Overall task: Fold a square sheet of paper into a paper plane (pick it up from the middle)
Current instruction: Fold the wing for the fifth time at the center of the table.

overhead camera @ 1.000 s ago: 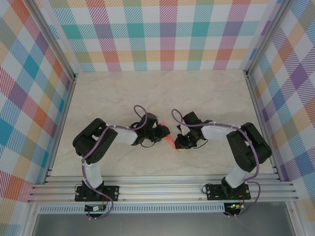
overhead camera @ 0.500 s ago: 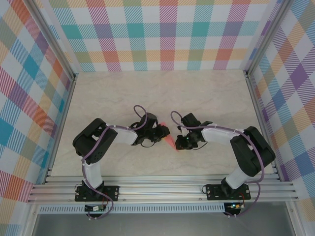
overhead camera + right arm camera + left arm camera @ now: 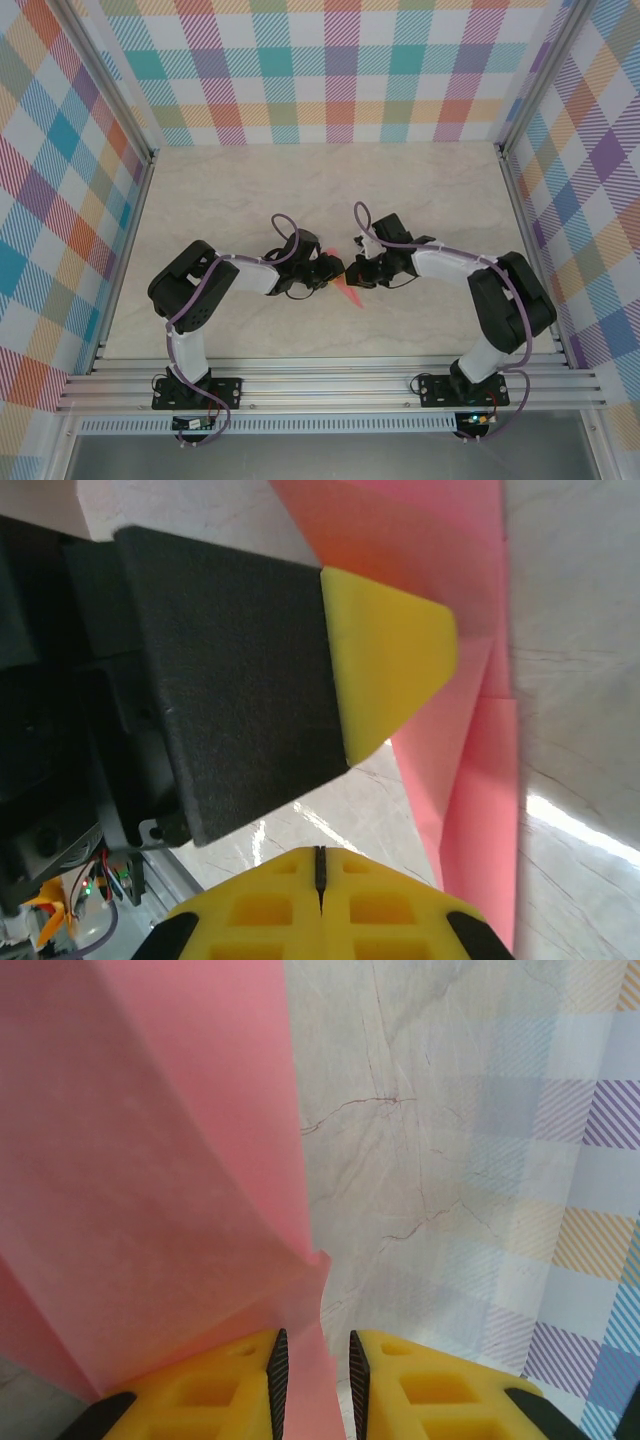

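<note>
Folded pink paper plane (image 3: pixel 180 1180) pinched by neither gripper
The left gripper (image 3: pixel 314 1370) stands part open at its edge; the right gripper (image 3: pixel 320 868) sits just beside it, jaws pressed together

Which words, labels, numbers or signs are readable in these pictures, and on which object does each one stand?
No text can be read anywhere.
The folded pink paper is plain.
The left hand has unmarked yellow fingers.
The small board with a green light at the near edge is too small to read.
</note>
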`<state>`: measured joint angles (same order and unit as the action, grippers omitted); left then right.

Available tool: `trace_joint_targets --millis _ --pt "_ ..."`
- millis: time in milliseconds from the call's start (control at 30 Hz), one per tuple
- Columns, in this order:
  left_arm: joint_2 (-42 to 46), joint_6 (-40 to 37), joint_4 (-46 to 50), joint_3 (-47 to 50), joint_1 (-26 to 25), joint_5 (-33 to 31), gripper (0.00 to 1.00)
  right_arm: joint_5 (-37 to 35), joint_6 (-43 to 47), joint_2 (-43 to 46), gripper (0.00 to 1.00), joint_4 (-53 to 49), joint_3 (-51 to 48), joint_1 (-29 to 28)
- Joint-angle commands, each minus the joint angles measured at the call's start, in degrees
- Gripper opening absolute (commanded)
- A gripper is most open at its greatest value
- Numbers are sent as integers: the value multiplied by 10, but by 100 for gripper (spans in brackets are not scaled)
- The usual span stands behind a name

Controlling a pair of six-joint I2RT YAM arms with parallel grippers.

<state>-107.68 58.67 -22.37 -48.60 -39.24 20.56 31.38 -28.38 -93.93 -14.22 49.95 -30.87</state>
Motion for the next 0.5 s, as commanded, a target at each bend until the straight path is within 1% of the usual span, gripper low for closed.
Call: trace_joint_targets --millis 0,133,300,467 --pt "-14 -11 44 1 6 -8 25 32 -10 -20 2 17 15 -5" --pt "-15 -11 44 1 6 -8 25 22 -5 -34 2 12 11 -11" --pt "-16 -11 44 1 6 -6 25 -17 5 -45 2 -7 15 -16" --pt "-17 -11 43 0 6 -5 25 -34 10 -62 2 -7 17 -15"
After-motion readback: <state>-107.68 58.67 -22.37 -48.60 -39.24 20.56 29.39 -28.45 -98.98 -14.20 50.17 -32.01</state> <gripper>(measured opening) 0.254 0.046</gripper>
